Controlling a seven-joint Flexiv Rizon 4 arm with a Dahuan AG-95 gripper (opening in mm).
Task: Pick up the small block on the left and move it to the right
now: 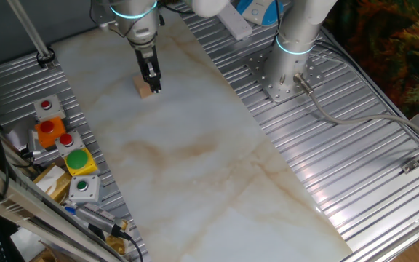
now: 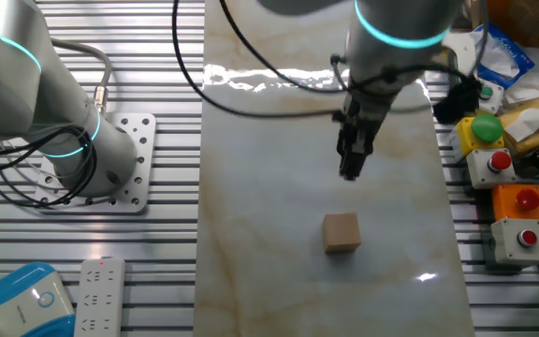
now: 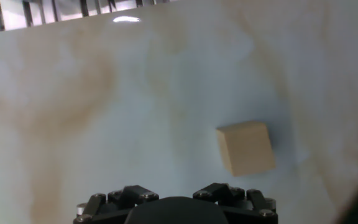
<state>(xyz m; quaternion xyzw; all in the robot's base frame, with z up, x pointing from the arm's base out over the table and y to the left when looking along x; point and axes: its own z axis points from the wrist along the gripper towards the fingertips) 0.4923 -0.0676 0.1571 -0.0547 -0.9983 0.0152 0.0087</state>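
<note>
- The worktop (image 2: 279,281) is a pale marbled slab with tan streaks, set between ribbed metal panels on both sides.
- The arm's base (image 1: 286,73) is bolted to a perforated plate on the ribbed panel beside the worktop; a glowing cyan ring shows on its column.
- A row of button boxes (image 1: 68,149) sits off the worktop's edge, with red, orange, yellow-and-green and green caps; a yellowish box (image 1: 49,182) lies among them.
- A white power strip (image 2: 96,295) and a blue-and-white device (image 2: 17,300) lie on the ribbed panel near the arm's base.
- The fingers (image 2: 350,168) point down over the worktop and hold nothing; they stand apart, as the gap between them at the bottom edge of the hand view shows, though that view does not show their tips and the exact gap cannot be told.
- The small block (image 2: 342,232) rests flat on the worktop, apart from the fingers. In the other fixed view it lies nearer the camera than the fingers; in one fixed view it shows just beside their tips (image 1: 145,87); in the hand view it sits right of centre (image 3: 246,147), turned slightly askew.
</note>
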